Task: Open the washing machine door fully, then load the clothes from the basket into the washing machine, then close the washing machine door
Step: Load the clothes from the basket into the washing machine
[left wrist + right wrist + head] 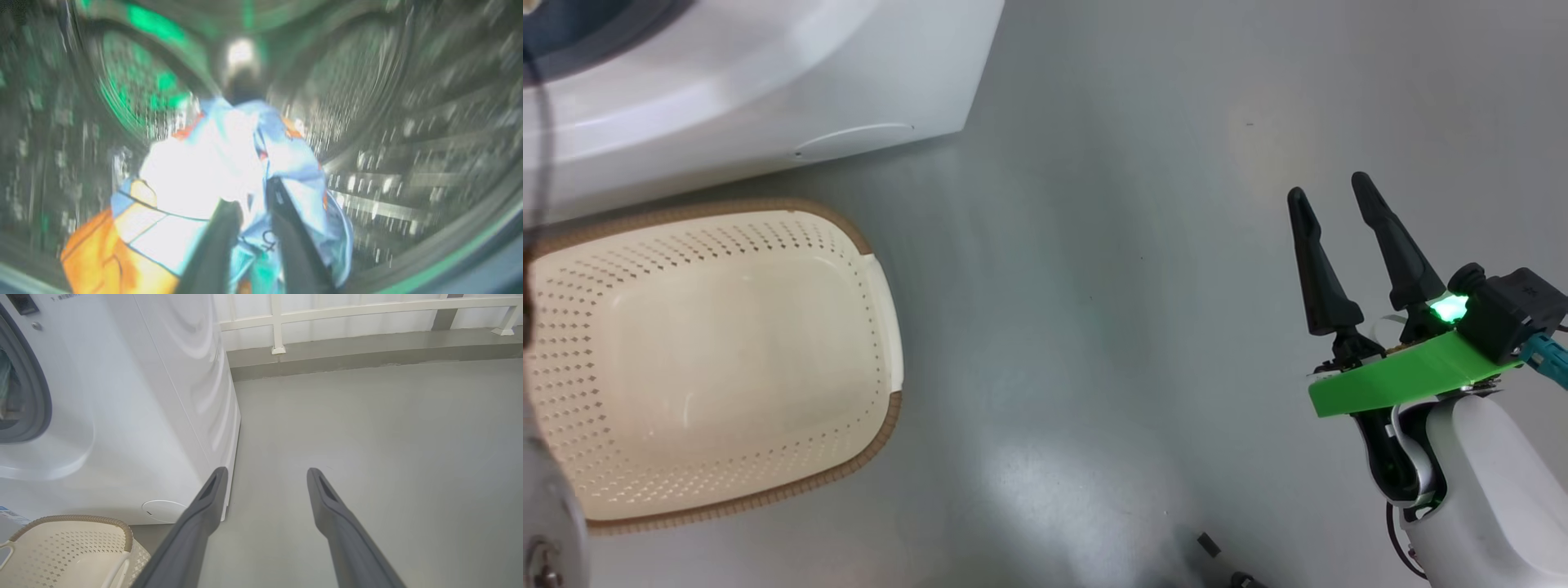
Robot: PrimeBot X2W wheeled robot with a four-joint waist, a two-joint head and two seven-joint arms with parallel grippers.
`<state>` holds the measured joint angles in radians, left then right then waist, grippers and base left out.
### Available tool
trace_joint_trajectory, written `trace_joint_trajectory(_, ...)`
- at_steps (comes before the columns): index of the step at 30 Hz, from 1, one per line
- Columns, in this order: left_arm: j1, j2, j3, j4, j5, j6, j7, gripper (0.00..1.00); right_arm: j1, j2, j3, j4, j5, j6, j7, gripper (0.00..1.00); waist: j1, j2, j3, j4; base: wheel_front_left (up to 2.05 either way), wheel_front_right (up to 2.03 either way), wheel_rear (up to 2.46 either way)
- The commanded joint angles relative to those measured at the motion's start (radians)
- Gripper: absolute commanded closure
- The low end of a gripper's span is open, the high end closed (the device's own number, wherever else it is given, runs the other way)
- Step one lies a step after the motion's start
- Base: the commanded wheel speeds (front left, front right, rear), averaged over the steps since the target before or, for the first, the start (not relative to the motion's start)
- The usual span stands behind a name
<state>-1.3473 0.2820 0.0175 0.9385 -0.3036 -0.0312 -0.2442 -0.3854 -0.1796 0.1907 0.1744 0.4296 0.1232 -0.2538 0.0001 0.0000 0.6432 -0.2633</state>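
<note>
The clothes (229, 163) lie in the washing machine (408, 122) drum in the blurred left wrist view, fabric between the left gripper's (252, 194) slightly parted fingers; grip unclear. Head view: right gripper (1330, 186) spread wide, holding nothing, well apart from the basket (886, 343). Right wrist view: blue label (10, 514) at the machine's lower corner, unreadable.

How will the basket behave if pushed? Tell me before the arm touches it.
Probably light: the basket is thin perforated plastic and looks empty. It would likely slide rather than tip, sitting low and wide on the smooth floor. Its walls may flex slightly.
</note>
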Motion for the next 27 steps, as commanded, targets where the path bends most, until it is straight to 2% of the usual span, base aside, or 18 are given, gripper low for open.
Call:
trace_joint_trajectory(1, 0.016, 0.032, -0.001, 0.033, 0.013, 0.009, 0.033, 0.00, 0.015, -0.008, 0.019, -0.014, -0.006, 0.008, -0.008, 0.00, -0.0001, 0.0000, -0.006, 0.002, 0.00, 0.00, 0.00)
trace_joint_trajectory(6, -0.041, 0.040, -0.048, 0.186, 0.049, 0.031, 0.136, 0.00, 0.012, -0.006, 0.026, -0.006, -0.003, 0.008, -0.008, 0.00, -0.0001, 0.0000, -0.013, 0.003, 0.00, 0.00, 0.00)
trace_joint_trajectory(9, -0.067, 0.038, -0.070, 0.263, 0.059, 0.028, 0.227, 0.00, 0.010, -0.002, 0.029, 0.000, -0.001, 0.008, -0.008, 0.00, -0.0001, 0.0000, -0.022, 0.002, 0.00, 0.00, 0.00)
trace_joint_trajectory(12, -0.081, 0.037, -0.082, 0.291, 0.062, 0.022, 0.252, 0.00, 0.008, 0.003, 0.033, 0.004, 0.000, 0.008, -0.008, 0.00, -0.0001, 0.0000, -0.034, 0.003, 0.00, 0.00, 0.00)
trace_joint_trajectory(14, -0.081, 0.036, -0.088, 0.297, 0.063, 0.016, 0.235, 0.00, 0.008, 0.006, 0.035, 0.004, 0.002, 0.008, -0.008, 0.00, -0.0001, 0.0000, -0.043, 0.004, 0.00, 0.00, 0.00)
trace_joint_trajectory(22, -0.013, 0.016, -0.101, 0.294, 0.059, -0.009, 0.045, 0.00, 0.011, 0.009, 0.038, 0.013, 0.005, 0.008, -0.008, 0.00, -0.0001, 0.0000, -0.092, 0.022, 0.00, 0.00, 0.00)
trace_joint_trajectory(27, 0.069, 0.003, -0.095, 0.291, 0.043, -0.028, -0.007, 0.00, 0.014, 0.006, 0.045, 0.026, 0.010, 0.008, -0.008, 0.00, -0.0001, 0.0000, -0.144, 0.043, 0.00, 0.00, 0.00)
